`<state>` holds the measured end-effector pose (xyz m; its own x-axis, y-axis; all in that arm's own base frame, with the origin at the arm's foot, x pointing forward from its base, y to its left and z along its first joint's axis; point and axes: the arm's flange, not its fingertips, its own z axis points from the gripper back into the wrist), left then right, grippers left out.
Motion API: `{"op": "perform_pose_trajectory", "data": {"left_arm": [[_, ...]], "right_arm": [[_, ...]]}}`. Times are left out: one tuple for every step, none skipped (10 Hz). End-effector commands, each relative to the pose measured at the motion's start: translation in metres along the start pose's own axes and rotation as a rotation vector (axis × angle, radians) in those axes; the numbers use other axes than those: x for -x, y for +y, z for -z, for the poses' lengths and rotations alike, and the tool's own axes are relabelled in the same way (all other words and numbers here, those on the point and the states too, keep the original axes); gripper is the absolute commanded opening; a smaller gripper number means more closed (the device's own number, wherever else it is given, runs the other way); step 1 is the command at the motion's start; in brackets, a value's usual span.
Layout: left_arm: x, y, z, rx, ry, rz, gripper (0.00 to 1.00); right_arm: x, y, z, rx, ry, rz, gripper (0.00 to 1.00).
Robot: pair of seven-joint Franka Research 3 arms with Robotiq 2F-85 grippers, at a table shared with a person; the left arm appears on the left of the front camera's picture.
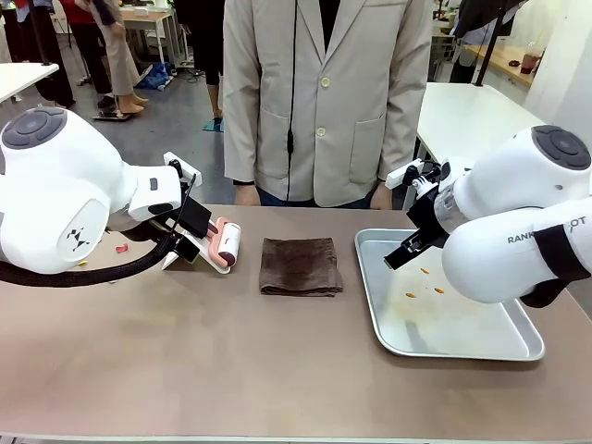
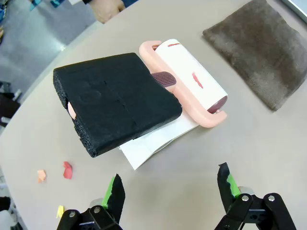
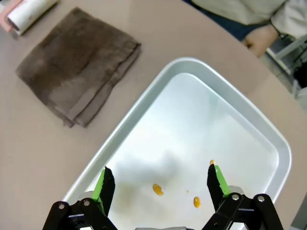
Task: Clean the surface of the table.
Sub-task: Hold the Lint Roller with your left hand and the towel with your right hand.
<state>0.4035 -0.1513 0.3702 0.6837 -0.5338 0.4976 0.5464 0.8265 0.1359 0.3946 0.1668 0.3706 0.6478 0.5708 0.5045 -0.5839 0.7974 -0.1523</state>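
Here, both grippers are spread wide and empty above the table [image 1: 231,361].
In the left wrist view the left gripper [image 2: 171,191] shows at the bottom edge, jaws apart with bare tabletop between them. Just above it at mid frame a black foam block [image 2: 117,103] lies over a white sheet [image 2: 158,141] and the handle end of a pink lint roller [image 2: 192,81]. A brown cloth [image 2: 264,52] sits upper right, and small red, orange and yellow scraps [image 2: 67,170] lie lower left. In the right wrist view the right gripper [image 3: 160,184], jaws likewise apart, hangs over a metal tray [image 3: 201,115] holding a few orange crumbs [image 3: 157,189]. The brownish table fills the lower front view; a person [image 1: 324,92] stands at its far edge.
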Motion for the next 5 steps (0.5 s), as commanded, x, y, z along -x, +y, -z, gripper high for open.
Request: {"op": "perform_pose_trajectory", "data": {"left_arm": [[0.0,-0.0001,0.0,0.0,0.0,0.001,1.0],[0.0,-0.0001,0.0,0.0,0.0,0.001,1.0],[0.0,-0.0001,0.0,0.0,0.0,0.001,1.0],[0.0,-0.0001,0.0,0.0,0.0,0.001,1.0],[0.0,-0.0001,0.0,0.0,0.0,0.001,1.0]], "right_arm": [[-0.0001,-0.0001,-0.0001,0.0,0.0,0.001,1.0],[-0.0001,-0.0001,-0.0001,0.0,0.0,0.001,1.0],[-0.0001,-0.0001,-0.0001,0.0,0.0,0.001,1.0],[-0.0001,-0.0001,-0.0001,0.0,0.0,0.001,1.0],[-0.0001,-0.0001,-0.0001,0.0,0.0,0.001,1.0]]}}
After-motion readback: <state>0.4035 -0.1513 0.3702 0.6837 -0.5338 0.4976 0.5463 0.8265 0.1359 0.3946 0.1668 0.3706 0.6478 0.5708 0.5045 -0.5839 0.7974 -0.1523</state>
